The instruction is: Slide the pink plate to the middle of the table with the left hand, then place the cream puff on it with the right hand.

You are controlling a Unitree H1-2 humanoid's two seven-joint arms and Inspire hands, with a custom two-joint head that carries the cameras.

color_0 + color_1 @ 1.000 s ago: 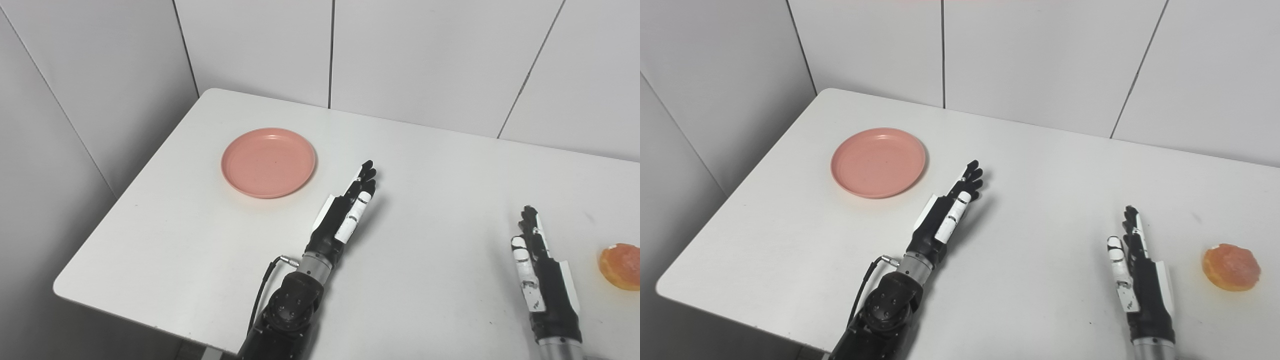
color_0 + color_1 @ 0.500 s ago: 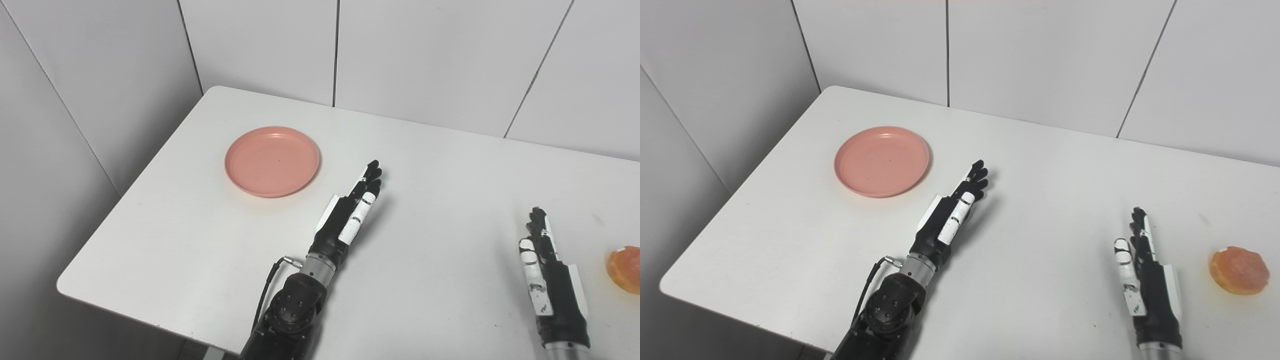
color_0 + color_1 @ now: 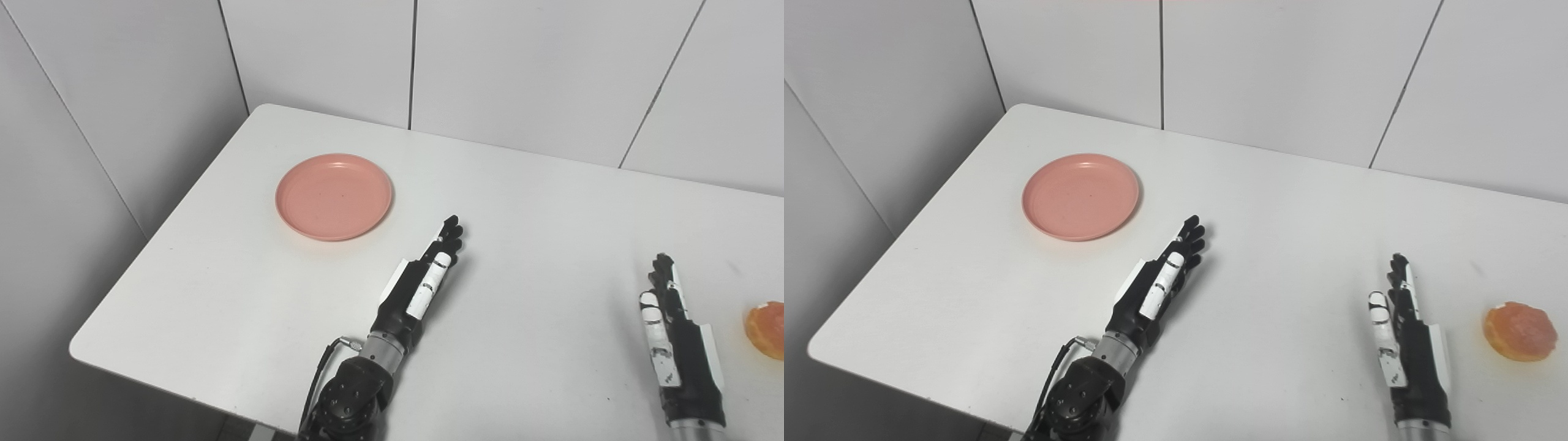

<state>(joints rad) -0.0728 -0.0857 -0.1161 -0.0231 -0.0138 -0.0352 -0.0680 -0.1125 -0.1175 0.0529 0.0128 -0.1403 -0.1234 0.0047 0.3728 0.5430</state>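
Observation:
The round pink plate (image 3: 334,196) lies empty on the white table (image 3: 539,202), toward its far left corner. My left hand (image 3: 422,278) is stretched flat with fingers extended, open, below and to the right of the plate and apart from it. An orange-glazed cream puff (image 3: 1520,331) sits near the right edge of the table. To its left my right hand (image 3: 1409,334) stands edge-up with straight fingers, open and holding nothing, a short gap away from the puff.
White tiled walls (image 3: 514,73) close in the table at the back and on the left. The table's rounded front-left corner (image 3: 79,352) is well away from my left arm. A thin cable (image 3: 321,373) loops beside the left wrist.
My left hand has drawn back toward the front edge, away from the plate. The right hand barely moved. The view shifted slightly between the earliest frames and now.

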